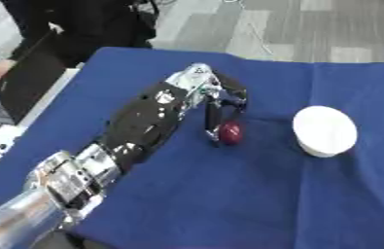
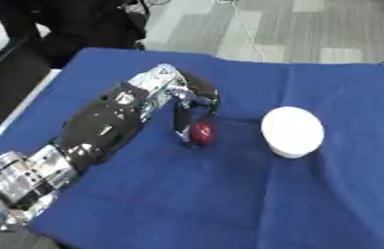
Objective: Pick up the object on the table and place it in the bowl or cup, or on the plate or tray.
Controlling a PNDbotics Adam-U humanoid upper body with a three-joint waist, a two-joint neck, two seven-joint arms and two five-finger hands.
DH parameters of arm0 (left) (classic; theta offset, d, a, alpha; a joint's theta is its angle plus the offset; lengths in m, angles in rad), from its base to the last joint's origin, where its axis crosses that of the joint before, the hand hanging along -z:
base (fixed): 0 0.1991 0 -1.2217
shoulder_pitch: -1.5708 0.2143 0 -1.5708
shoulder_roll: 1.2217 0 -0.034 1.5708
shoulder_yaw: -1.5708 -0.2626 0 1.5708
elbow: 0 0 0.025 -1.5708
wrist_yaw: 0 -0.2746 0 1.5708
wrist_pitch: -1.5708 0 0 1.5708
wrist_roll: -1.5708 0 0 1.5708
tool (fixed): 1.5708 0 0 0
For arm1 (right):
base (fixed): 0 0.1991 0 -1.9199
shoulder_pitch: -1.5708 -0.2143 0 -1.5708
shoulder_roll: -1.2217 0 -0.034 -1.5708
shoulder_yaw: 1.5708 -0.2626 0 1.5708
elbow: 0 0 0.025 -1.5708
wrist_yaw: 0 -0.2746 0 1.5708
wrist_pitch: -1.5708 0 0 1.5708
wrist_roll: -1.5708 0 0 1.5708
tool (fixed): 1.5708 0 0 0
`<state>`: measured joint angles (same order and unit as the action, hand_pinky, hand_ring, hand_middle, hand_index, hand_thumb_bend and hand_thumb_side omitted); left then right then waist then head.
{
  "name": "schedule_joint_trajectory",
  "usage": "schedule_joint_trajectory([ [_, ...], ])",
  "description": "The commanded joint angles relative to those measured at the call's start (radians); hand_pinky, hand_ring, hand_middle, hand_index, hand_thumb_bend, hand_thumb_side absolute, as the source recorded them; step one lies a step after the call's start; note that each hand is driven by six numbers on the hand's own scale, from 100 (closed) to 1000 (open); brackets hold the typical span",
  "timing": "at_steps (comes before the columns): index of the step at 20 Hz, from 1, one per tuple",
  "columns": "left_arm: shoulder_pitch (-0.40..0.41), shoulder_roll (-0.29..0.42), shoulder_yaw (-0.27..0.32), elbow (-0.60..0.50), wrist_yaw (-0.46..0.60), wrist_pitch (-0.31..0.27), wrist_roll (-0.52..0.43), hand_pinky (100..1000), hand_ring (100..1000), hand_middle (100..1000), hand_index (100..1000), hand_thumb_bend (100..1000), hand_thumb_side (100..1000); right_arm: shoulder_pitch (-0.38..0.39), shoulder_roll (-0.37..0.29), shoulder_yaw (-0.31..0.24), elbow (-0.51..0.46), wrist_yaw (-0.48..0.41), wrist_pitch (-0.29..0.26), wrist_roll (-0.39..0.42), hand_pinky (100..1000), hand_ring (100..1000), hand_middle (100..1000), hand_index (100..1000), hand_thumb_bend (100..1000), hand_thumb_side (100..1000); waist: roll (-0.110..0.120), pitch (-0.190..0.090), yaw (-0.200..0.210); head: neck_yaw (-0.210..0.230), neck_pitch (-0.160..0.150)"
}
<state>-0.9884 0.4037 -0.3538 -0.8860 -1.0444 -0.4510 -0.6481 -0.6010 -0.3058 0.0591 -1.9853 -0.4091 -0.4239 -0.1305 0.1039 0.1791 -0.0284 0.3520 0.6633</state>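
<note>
Blue tablecloth (image 2: 229, 204) fills most of the frame, with grey floor along the top. The robot's left arm (image 2: 101, 129) runs in from the lower left corner, black shell with silver joints, up toward the middle. Its left hand (image 2: 191, 99) sits just left of centre, fingers curled downward around a small dark red round object (image 2: 201, 133) that's resting on the cloth; one finger is right up against its left side. Right of that, clearly apart from it, there's a white bowl (image 2: 292, 131), looks upright to me, open side up. Dark stuff in the upper left, can't really make it out.
</note>
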Motion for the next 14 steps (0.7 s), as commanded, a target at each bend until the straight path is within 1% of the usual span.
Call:
schedule_joint_trajectory([
  [1, -0.012, 0.017, 0.017, -0.015, 0.016, -0.006, -0.006, 189, 269, 341, 436, 571, 239, -0.021, -0.002, -0.003, -0.015, 0.000, 0.000, 0.004, 352, 433, 471, 634, 102, 865, -0.005, -0.013, 0.002, -0.001, -0.006],
  [8, -0.016, 0.018, 0.015, -0.003, 0.026, -0.004, 0.025, 136, 234, 318, 393, 568, 245, -0.021, -0.002, -0.003, -0.015, 0.000, 0.000, 0.004, 352, 432, 470, 634, 101, 865, -0.005, -0.014, 0.002, 0.000, -0.007],
  [10, -0.018, 0.018, 0.016, 0.000, 0.024, -0.005, 0.033, 100, 201, 294, 370, 553, 238, -0.021, -0.002, -0.003, -0.015, 0.000, 0.000, 0.003, 351, 432, 469, 635, 100, 865, -0.005, -0.014, 0.003, 0.001, -0.007],
  [14, -0.019, 0.018, 0.019, 0.004, 0.026, -0.008, 0.062, 100, 163, 268, 348, 560, 233, -0.020, -0.002, -0.003, -0.015, 0.000, 0.001, 0.003, 351, 432, 469, 635, 100, 865, -0.005, -0.013, 0.004, 0.001, -0.006],
])
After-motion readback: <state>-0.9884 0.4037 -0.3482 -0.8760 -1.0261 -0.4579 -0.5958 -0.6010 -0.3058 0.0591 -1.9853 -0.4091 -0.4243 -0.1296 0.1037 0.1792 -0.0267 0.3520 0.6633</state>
